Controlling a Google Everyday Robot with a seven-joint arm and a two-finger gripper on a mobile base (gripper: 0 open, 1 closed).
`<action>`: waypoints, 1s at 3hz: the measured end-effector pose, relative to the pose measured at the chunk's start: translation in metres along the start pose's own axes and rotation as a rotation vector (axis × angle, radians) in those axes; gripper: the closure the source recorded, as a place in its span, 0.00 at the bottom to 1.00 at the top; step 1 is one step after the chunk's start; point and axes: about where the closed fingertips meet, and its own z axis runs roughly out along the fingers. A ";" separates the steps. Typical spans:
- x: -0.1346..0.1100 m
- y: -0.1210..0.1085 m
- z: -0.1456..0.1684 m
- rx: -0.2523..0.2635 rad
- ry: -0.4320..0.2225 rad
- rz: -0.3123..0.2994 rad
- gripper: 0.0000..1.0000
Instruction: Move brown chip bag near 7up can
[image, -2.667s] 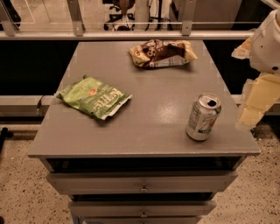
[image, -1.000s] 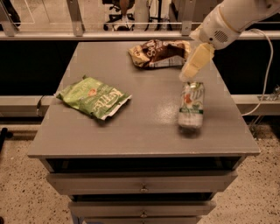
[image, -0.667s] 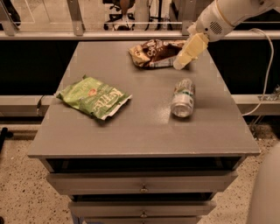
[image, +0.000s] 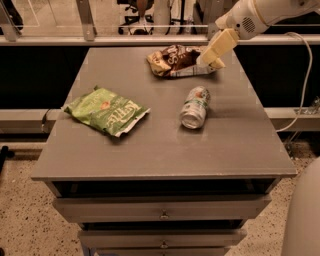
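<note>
Your gripper hangs well above the table by the right end of the brown chip bag at the far side of the table, probably lined up to take hold there. Whether it is open or closed, I cannot tell. The bag lies flat, near but not touching the 7up can, with the green chip bag well to the left. A few seconds back the can stood upright by the front right corner with the arm beside it; now it lies toppled nearer the middle, and the arm has swung across to the bag.
</note>
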 end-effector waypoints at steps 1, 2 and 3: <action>0.003 -0.006 0.003 0.065 -0.047 -0.068 0.00; 0.005 -0.007 0.006 0.087 -0.063 -0.091 0.00; 0.005 -0.007 0.006 0.087 -0.063 -0.091 0.00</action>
